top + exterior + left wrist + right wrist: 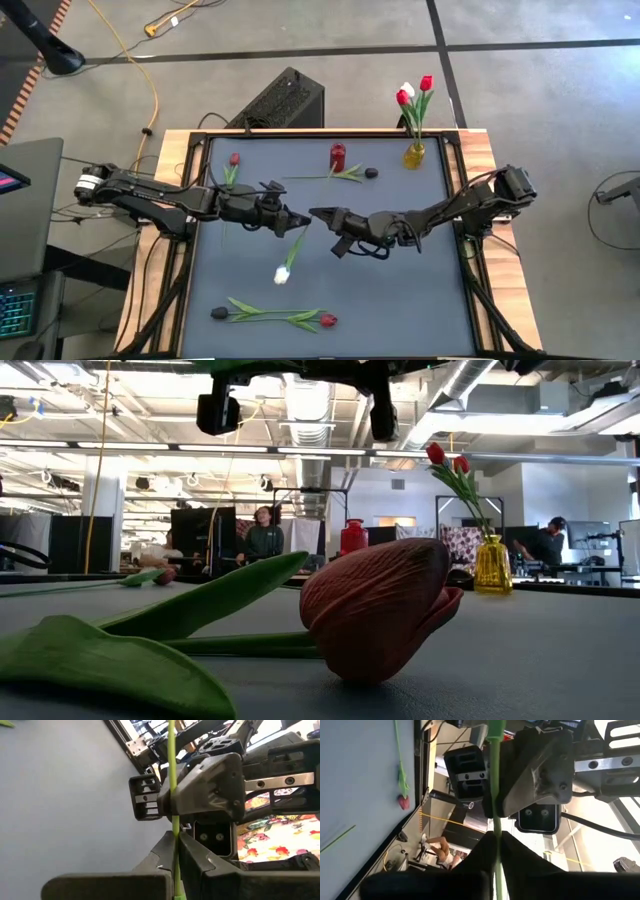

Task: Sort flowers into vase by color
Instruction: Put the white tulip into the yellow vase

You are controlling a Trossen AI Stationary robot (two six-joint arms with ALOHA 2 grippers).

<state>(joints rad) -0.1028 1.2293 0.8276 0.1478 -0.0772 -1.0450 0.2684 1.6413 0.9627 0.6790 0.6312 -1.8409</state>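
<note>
High view: the left pincer [297, 219] and right pincer [322, 215] meet tip to tip above the middle of the grey worktop [400, 300], a white tulip [283, 274] dangling below them, likely a handover. The yellow vase [414, 154] already holds red and white blooms.

Low view: a red tulip [378, 622] lying on the worktop fills the foreground (the right pincer shows at the top edge).

Left wrist view: the left pincer [175, 851] is clamped on the green stem [172, 775].

Right wrist view: the right pincer [497, 847] has pinched the same stem.
</note>
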